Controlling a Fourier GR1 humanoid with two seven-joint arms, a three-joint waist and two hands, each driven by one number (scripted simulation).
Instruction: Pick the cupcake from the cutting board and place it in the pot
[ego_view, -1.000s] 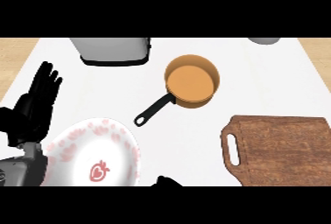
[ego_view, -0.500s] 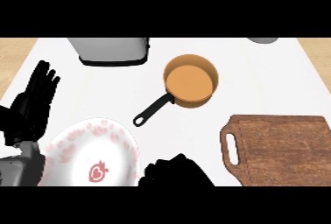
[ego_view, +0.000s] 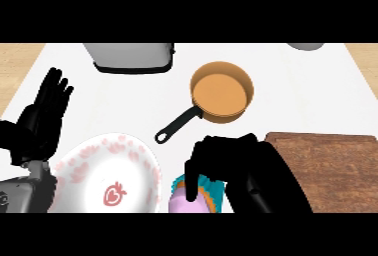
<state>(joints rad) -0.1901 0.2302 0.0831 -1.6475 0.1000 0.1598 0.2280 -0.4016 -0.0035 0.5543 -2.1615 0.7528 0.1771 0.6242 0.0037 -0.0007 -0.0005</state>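
My right hand (ego_view: 236, 167) sits low in the middle of the head view, fingers curled round the cupcake (ego_view: 193, 198), whose pink top and teal wrapper peek out below the fingers. It hovers just left of the brown cutting board (ego_view: 332, 165), whose left edge the hand covers. The orange pot (ego_view: 221, 93) with a black handle (ego_view: 177, 125) stands farther up the counter, apart from the hand. My left hand (ego_view: 44, 117) rests open at the left edge, fingers up.
A white plate (ego_view: 111, 177) with pink strawberry marks lies at the lower left, close beside the cupcake. A grey toaster (ego_view: 129, 56) stands at the back left. A grey round object (ego_view: 306, 46) shows at the back right edge.
My right hand has risen into view from the lower edge, moving up the counter with the cupcake in it. The left hand has stayed in place.
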